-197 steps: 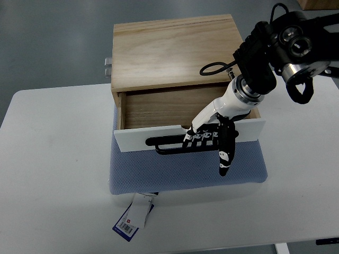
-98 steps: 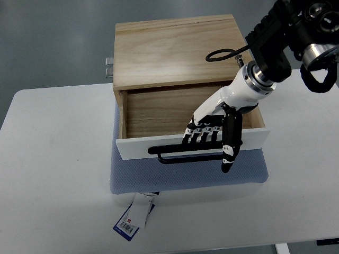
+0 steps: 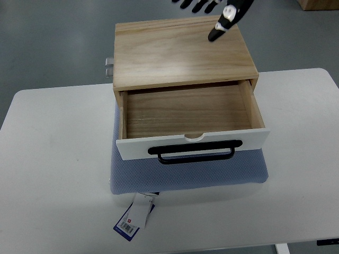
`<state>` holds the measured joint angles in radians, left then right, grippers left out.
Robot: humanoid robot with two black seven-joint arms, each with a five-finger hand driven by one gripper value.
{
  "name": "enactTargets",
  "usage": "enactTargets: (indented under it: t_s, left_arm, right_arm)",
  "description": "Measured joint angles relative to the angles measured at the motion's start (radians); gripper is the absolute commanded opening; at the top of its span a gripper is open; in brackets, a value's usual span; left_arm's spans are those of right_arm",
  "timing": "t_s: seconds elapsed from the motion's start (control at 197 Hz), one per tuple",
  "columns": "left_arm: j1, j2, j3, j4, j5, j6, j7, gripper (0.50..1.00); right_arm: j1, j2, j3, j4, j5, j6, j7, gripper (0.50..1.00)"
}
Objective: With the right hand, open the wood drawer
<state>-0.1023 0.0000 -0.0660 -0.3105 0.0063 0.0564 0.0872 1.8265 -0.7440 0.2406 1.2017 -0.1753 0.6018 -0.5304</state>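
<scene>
The wood drawer box (image 3: 180,50) stands on a blue mat at the back of the white table. Its drawer (image 3: 185,108) is pulled out toward me and empty inside. The white front panel (image 3: 132,145) carries a black bar handle (image 3: 195,151), and nothing touches it. My right hand (image 3: 211,11) hovers above the box's far edge at the top of the picture, partly cut off. Its black-and-white fingers (image 3: 226,16) are relaxed and hold nothing. The left arm is out of view.
The blue mat (image 3: 185,174) sticks out in front of the drawer. A paper tag (image 3: 133,217) lies at its front left corner. The white table (image 3: 53,174) stretches left and right. A metal fitting (image 3: 108,66) juts from the box's left side.
My right hand has let go of the handle and lifted up and away to the top edge. The drawer came out slightly further, then stayed put.
</scene>
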Motion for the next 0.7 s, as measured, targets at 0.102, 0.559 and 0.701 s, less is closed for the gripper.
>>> enactTargets:
  t_s: [0.102,0.559,0.701]
  left_arm:
    - [0.0,0.0,0.0,-0.002,0.0,0.0,0.0,1.0]
    - [0.0,0.0,0.0,-0.004,0.0,0.005,0.0,1.0]
    - [0.0,0.0,0.001,-0.004,0.0,0.008,0.0,1.0]
  right_arm:
    - [-0.17,0.023,0.184,-0.187,0.002,-0.068,0.144,0.94]
    - [-0.992,0.413,1.029,-0.556,0.041,-0.284,0.634,0.944]
    - [-1.087,0.525,1.198,-0.632,0.052,-0.191,0.64,0.944]
